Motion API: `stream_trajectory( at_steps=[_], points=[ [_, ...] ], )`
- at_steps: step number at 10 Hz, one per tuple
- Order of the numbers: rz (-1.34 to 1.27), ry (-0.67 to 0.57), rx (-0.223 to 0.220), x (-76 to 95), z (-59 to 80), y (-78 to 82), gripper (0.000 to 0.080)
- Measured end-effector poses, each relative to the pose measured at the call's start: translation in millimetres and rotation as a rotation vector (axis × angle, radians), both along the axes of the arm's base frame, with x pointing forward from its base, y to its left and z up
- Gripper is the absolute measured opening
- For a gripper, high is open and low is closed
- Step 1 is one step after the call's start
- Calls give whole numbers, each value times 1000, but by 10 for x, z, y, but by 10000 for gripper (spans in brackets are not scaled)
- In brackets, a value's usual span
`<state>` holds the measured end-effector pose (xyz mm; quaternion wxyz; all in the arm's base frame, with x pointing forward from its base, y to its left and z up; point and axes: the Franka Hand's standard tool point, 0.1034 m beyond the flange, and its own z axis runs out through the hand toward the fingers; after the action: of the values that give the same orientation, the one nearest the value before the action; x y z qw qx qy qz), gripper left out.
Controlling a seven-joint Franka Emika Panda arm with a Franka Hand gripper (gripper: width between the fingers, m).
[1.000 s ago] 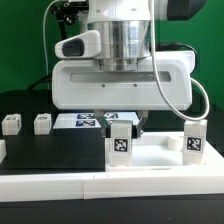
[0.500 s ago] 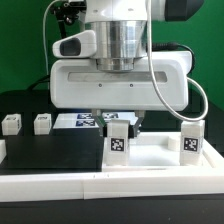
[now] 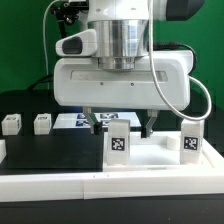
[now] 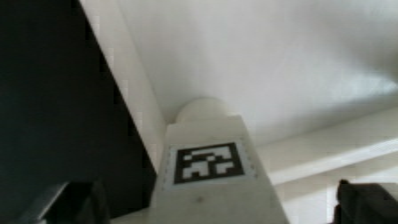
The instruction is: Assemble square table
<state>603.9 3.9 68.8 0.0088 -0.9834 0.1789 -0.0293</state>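
Broadly, the square tabletop slab (image 3: 160, 158) lies on the black worktop (image 3: 50, 155) and carries two upright posts. Above it the gripper (image 3: 121, 126) hangs with its fingers spread, straddling one leg post (image 3: 120, 142) without touching it. The other post (image 3: 192, 141) stands towards the exterior view's right. A loose leg (image 3: 12, 123) and its neighbour (image 3: 42, 122) sit well apart from the slab. If the fingers close off-centre, they would probably tilt the post or jam it in its socket.
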Motion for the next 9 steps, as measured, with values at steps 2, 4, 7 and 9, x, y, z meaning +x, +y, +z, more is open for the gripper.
stream_trajectory(
  at_steps=[2, 4, 7, 9],
  points=[
    [-1, 0, 0, 0, 0, 1, 647],
    [-153, -3, 22, -155, 118, 99, 649],
    [-332, 29, 59, -357, 243, 278, 649],
    [-332, 29, 59, -373, 227, 274, 649]
  ],
)
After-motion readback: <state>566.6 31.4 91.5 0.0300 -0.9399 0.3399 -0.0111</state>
